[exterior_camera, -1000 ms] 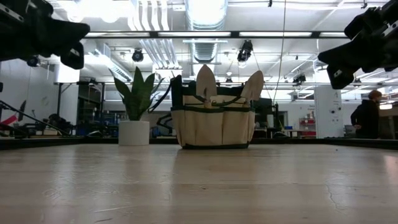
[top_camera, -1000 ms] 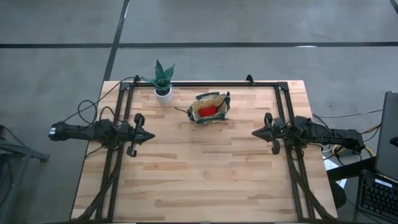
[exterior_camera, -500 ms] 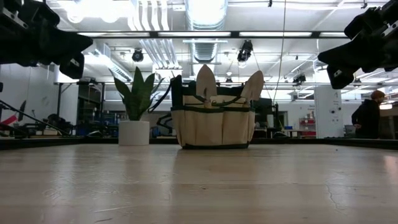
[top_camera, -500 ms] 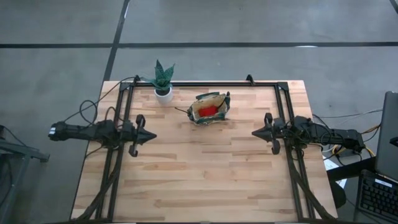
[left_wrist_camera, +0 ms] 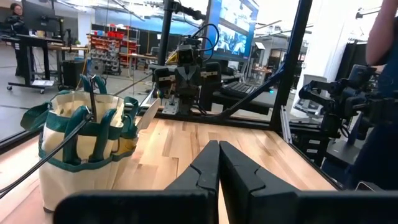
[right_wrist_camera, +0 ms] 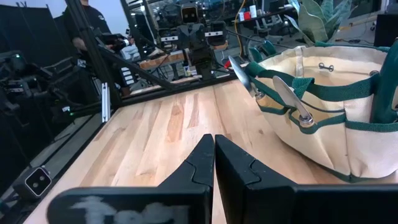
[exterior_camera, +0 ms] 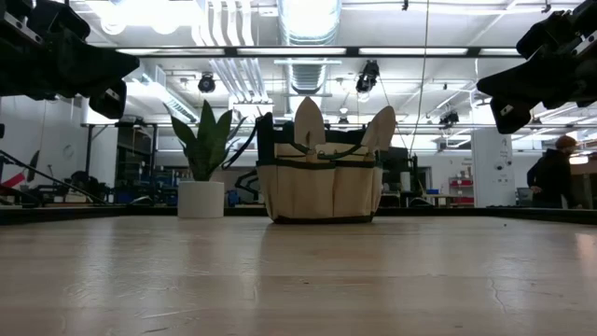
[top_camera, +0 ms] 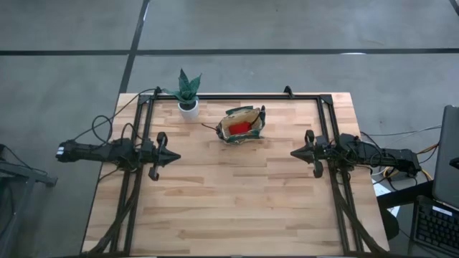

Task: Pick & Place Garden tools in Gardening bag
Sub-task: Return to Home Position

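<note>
The bag (top_camera: 242,125) is standing upright near the far edge of the bench (top_camera: 229,208), roughly midway across. It is a pale, straw-coloured cloth tote with dark green trim and handles. A trowel (exterior_camera: 309,121) is poking its silver blade up out of the top, and a second trowel (exterior_camera: 381,129) is doing the same at the other end. A red soft thing (top_camera: 241,127) is showing inside the open mouth. Near the bag, on the left arm's side, a green plant (top_camera: 188,84) is sitting in a white pot (top_camera: 188,108), apart from the cloth.

A dark frame rail (top_camera: 237,96) is running along the far edge just behind the bag, with matching rails down both sides. A broad stretch of bare wood is lying between the two arms and from the bag to the near edge.

The left claw (top_camera: 174,157) is hanging over the left side of the bench and pointing inward, its fingers pressed together with nothing between them. The right claw (top_camera: 292,153) is facing it from the right side, likewise pinched together and carrying nothing. Both are hanging clear above the wood. The bag is sitting between them and farther back, well apart from each.
</note>
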